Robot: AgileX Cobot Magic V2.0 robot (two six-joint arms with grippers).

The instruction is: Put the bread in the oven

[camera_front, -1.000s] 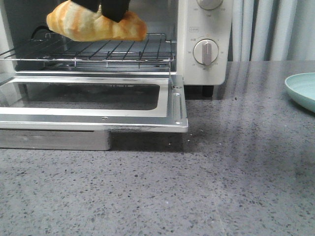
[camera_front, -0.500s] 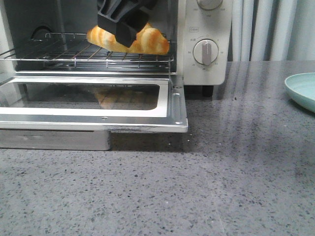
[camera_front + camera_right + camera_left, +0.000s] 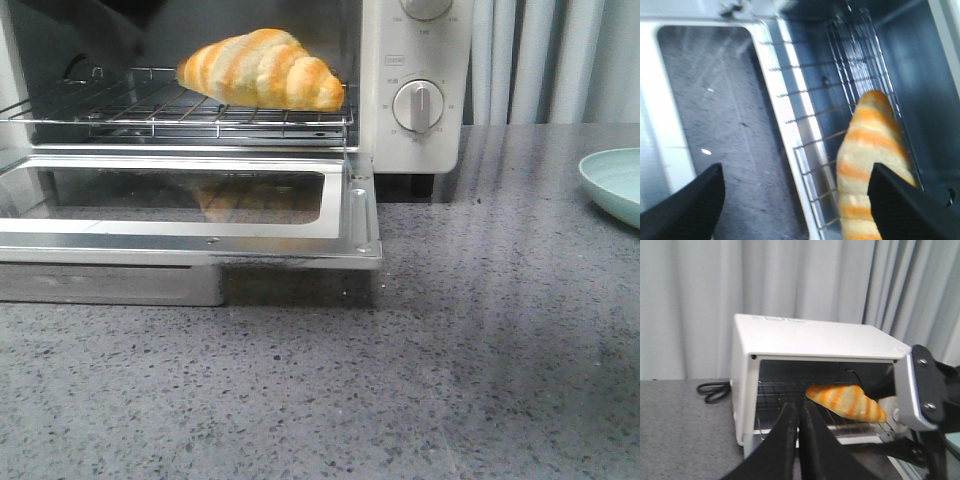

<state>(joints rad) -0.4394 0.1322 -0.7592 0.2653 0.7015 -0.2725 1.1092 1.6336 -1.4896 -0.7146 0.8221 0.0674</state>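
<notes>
The bread (image 3: 262,69) lies free on the wire rack (image 3: 180,112) inside the oven (image 3: 410,90), toward the rack's 3 o'clock end, its door (image 3: 190,205) folded down flat over the worktop (image 3: 400,380). The right hand (image 3: 795,200) hangs above with fingers spread wide — gripping nothing. The left hand (image 3: 799,425) faces the oven, fingers pressed together, empty. A pale green plate (image 3: 615,185) sits at 3 o'clock.

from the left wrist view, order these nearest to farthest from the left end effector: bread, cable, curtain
1. Bread: on the oven rack, just beyond the left end effector.
2. Cable: coiled on the counter beside the oven.
3. Curtain: at the back, behind the oven.
</notes>
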